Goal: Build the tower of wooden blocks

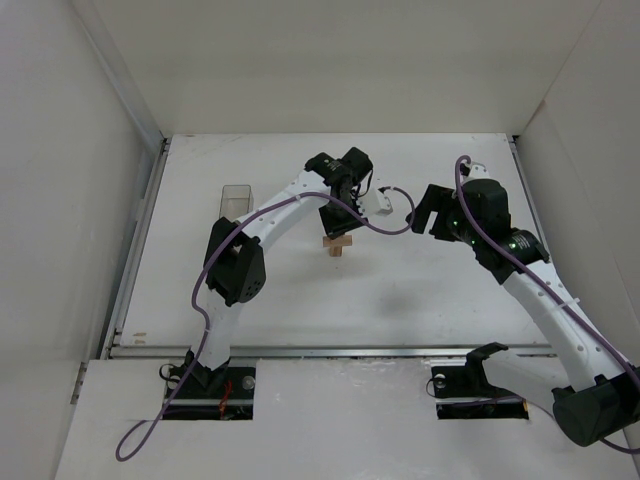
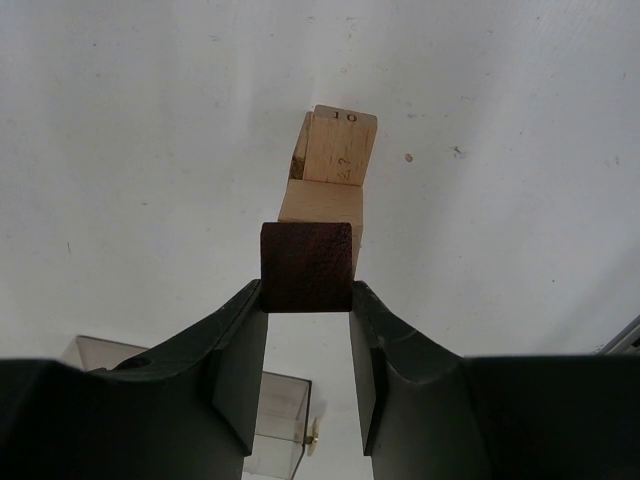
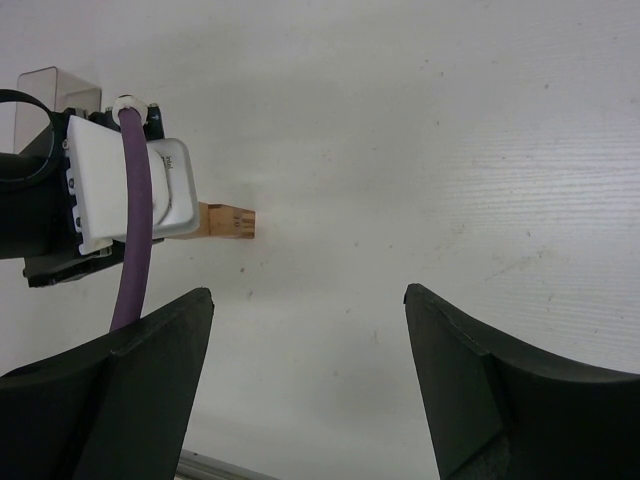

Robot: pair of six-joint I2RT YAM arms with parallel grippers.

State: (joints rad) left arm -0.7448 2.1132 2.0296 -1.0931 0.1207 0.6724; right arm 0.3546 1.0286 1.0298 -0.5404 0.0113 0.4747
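Wood block tower sits mid-worktop and looks tiny, light and tippy. Left fingers are clamped on the dark block by its flat sides, probably the safest hold. Right fingers hang apart nearby.

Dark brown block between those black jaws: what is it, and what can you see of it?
The dark block is a small reddish-brown piece of wood. Its visible face is square with fine grain. The left arm's black jaws are shut on its two sides, holding it level over the pale wooden bars stacked crosswise on the white table. Whether it rests on them cannot be told.
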